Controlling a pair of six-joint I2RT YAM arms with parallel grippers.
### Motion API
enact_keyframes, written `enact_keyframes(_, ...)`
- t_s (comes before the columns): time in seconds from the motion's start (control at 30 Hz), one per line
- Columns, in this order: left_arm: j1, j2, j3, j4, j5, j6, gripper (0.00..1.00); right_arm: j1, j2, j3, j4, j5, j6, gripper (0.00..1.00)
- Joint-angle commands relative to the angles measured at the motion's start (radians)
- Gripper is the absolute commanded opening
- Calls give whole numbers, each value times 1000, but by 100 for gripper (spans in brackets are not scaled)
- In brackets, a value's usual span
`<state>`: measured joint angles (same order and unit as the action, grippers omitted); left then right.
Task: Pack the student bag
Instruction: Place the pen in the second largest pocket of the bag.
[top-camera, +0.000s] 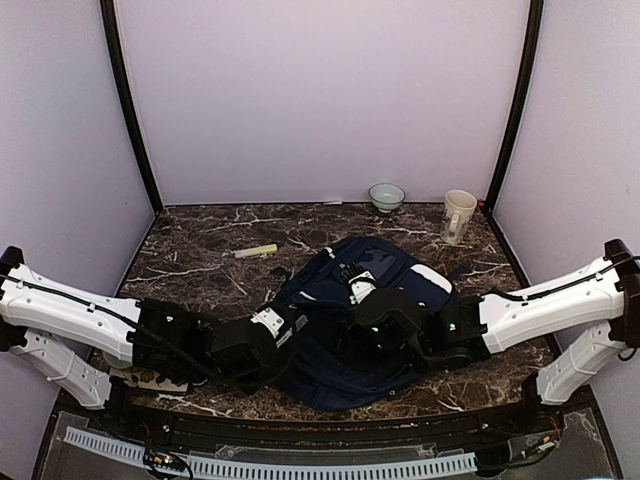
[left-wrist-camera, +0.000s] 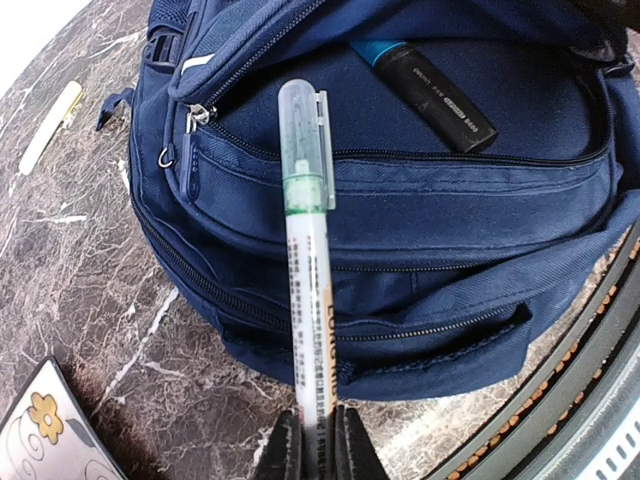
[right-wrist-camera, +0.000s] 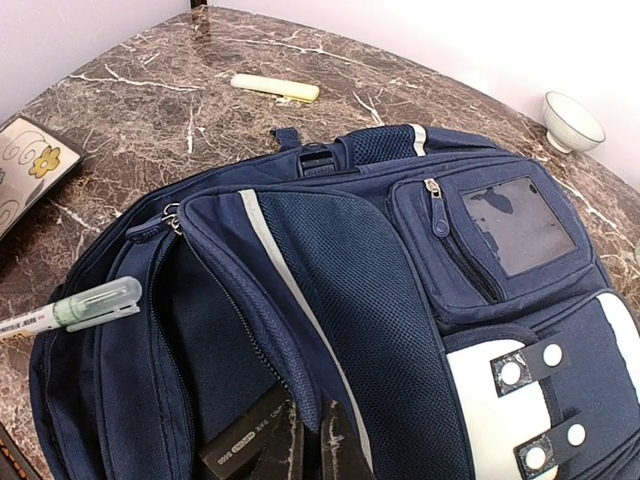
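White plastic pen (left-wrist-camera: 305, 250), clear-capped with a green band, sits clenched at its tail end in my left gripper (left-wrist-camera: 318, 445), cap pointing away from me toward the bag. My right gripper (right-wrist-camera: 310, 440) is closed too, and from its own camera it looks pinched on the zippered flap (right-wrist-camera: 330, 290) of the main compartment, lifting it open.

Both arms meet over the navy-blue fabric student bag (top-camera: 345, 330), which lies flat on the dark marble table (top-camera: 200, 250), near its front edge. Inside the open mouth lies a black marker (left-wrist-camera: 430, 90) with a blue end. The pen's cap hovers at the left rim of that opening, not yet inside.

To do this well, I should hold the flap high with the right arm so the mouth doesn't sag. I should carry the pen forward cap-first, tilting it low so it slides in alongside the marker. The cap's clip could snag the zipper teeth, so I'd steer clear of that edge. I'd let go only once most of the barrel is past the zipper line, or it may roll out onto the table.
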<state>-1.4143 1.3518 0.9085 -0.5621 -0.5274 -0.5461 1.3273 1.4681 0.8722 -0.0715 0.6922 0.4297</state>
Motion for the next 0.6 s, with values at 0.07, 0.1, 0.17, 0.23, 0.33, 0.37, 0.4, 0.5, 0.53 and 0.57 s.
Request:
enact_keyframes(0.07, -9, -42, -36, 74, 27, 54, 0, -20, -42, 18, 57, -4, -24, 0)
enact_keyframes(0.1, -9, -23, -29, 95, 36, 61, 0, -20, -51, 12, 71, -34, -34, 0)
enact_keyframes(0.17, -7, 27, -11, 158, 66, 87, 0, -18, -70, 1, 92, -84, -44, 0)
enact_keyframes(0.23, -1, 96, 29, 168, 69, 92, 0, -15, -84, -5, 103, -124, -48, 0)
enact_keyframes(0.33, 29, 191, 92, 181, 94, 103, 0, -6, -92, -6, 97, -146, -52, 0)
enact_keyframes(0.37, 44, 218, 110, 184, 103, 107, 0, -1, -92, -4, 91, -146, -54, 0)
enact_keyframes(0.4, 65, 237, 124, 184, 109, 105, 0, 2, -92, -4, 85, -149, -54, 0)
enact_keyframes(0.5, 126, 279, 159, 203, 129, 104, 0, 16, -94, -10, 82, -153, -53, 0)
enact_keyframes(0.53, 142, 286, 168, 219, 136, 106, 0, 19, -94, -14, 85, -155, -52, 0)
enact_keyframes(0.57, 154, 291, 178, 232, 140, 110, 0, 24, -94, -17, 89, -156, -51, 0)
